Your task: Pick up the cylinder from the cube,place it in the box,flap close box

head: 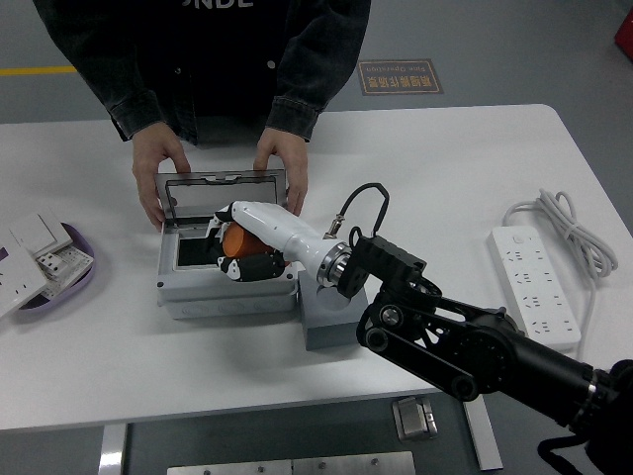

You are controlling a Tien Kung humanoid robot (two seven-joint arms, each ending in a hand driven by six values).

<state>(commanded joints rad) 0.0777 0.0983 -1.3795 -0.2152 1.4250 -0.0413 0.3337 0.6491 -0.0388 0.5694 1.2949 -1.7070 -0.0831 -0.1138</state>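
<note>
A single head view looks from high on the robot's side, facing forward and down over the white rectangular table [445, 168], whose near edge runs across the bottom of the frame. It stands far enough back to take in almost the whole tabletop, the grey floor beyond it and the dark-jacketed person [213, 59] at the far side. No second view shares the scene.
</note>
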